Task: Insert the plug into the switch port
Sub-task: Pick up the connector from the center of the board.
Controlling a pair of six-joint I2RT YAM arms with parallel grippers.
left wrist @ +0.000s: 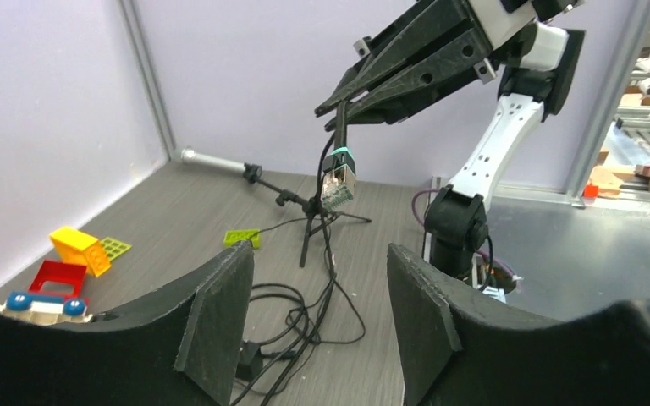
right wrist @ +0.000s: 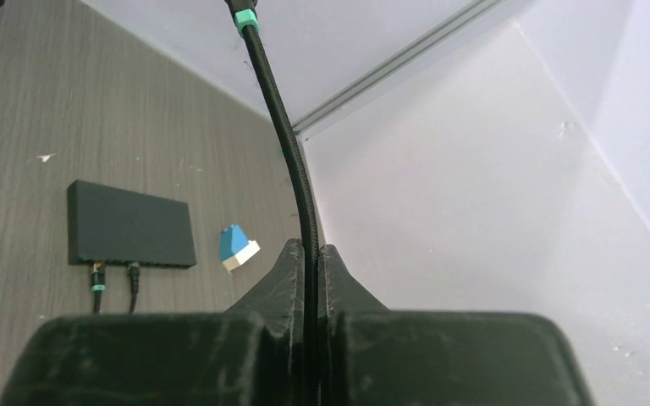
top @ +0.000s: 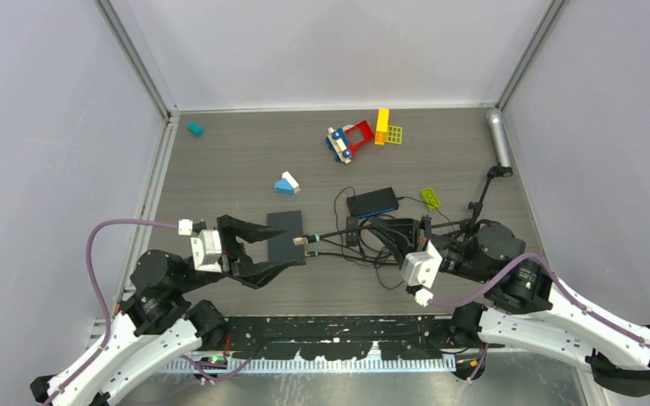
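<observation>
Worktop [top: 220,169]: grey boards carrying everything below.
Right pincer [top: 362,230]: clamped on the braided cable [right wrist: 292,169], well back from its end.
Left pincer [top: 288,247]: open and holding nothing, its fingers spread high above the switch and facing the plug.
Switch [top: 288,222]: a flat dark box lying just ahead of the left arm. Two leads are already seated in the edge that faces the right arm.
Second box [top: 372,201]: a dark box with a blue edge, behind the cable. It is not the target, as I read it.
Stand [top: 499,139]: silver cylinder on a thin tripod at far right, clear of the route.
Loose leads [top: 381,262]: tangled under the right wrist, so they could drag.
Toy bricks [top: 360,135]: scattered at the back, and harmless.
Blue-and-white block [top: 286,183]: just behind the switch.
Plug [top: 300,242]: in the air high above the switch, at the end of a free length of cable.
Step in hand: bringing the plug and the open left pincer together for a handover. It will probably wobble, so the left fingers should close on the plug while the approach stays slow and square.
</observation>
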